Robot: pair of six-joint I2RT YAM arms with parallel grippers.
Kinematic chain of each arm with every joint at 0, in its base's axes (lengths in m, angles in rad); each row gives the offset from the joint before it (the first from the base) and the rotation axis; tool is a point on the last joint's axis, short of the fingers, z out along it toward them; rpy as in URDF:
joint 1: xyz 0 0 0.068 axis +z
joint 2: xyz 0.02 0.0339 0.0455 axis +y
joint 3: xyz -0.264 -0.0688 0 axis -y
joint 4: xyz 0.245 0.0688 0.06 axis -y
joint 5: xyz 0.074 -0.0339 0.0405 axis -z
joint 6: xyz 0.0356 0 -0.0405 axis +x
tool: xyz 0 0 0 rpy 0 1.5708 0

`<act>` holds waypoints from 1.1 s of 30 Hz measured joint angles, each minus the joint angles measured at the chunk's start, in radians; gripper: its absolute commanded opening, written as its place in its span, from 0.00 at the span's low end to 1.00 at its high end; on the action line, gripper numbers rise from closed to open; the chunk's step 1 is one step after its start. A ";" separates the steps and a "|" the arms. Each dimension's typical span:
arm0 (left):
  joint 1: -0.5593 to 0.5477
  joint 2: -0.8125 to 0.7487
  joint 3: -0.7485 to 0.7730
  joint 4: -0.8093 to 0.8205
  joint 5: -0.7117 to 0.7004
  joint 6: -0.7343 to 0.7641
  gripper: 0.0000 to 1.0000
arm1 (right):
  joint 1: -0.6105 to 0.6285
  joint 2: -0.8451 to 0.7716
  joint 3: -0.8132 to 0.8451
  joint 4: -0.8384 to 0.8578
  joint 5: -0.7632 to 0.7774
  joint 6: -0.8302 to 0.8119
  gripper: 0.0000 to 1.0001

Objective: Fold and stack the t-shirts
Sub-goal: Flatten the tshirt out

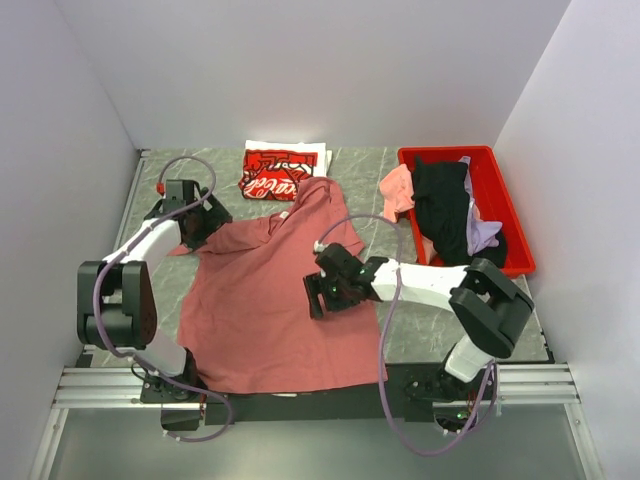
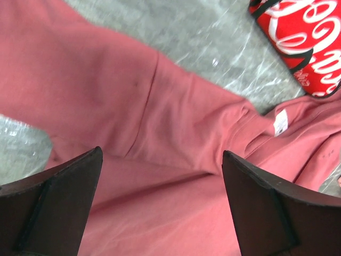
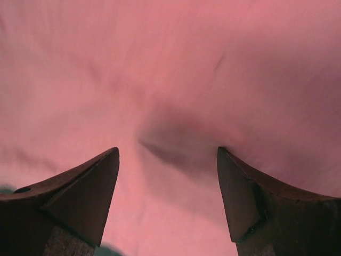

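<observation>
Rose tee (image 1: 265,310) lies spread and unfolded under both grippers. Left gripper (image 2: 162,153) and right gripper (image 3: 167,151) gape wide, holding nothing. Beyond the left one a red-and-white tee (image 1: 280,172) sits folded; other tees (image 1: 445,215) wait in the bin (image 1: 440,152).

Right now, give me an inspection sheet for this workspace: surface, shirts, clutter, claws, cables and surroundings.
Surface: grey marbled table top, mostly covered by cloth in the middle.
Job's things: dusty-rose t-shirt spread out unfolded, hem at the near edge; red-and-white t-shirt folded at the far edge; black tee, pink tee and lavender tee heaped in the bin.
Clutter: red plastic bin at the far right; nothing else seen.
Grippers: left claw open over the rose shirt's shoulder; right claw open, close over its right side.
Cables: left cable loops above its wrist; right cable crosses the shirt's edge.
Surroundings: white walls; aluminium rail at the near edge.
</observation>
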 measured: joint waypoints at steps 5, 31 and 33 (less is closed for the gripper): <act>0.000 -0.069 -0.069 0.006 0.002 0.000 1.00 | -0.123 0.045 0.042 0.025 -0.021 -0.018 0.80; -0.135 -0.152 -0.252 0.057 0.069 -0.009 0.99 | -0.489 0.361 0.515 -0.178 0.206 -0.086 0.81; -0.150 -0.152 -0.231 0.048 0.068 -0.008 0.99 | -0.472 0.298 0.456 -0.174 0.219 -0.090 0.82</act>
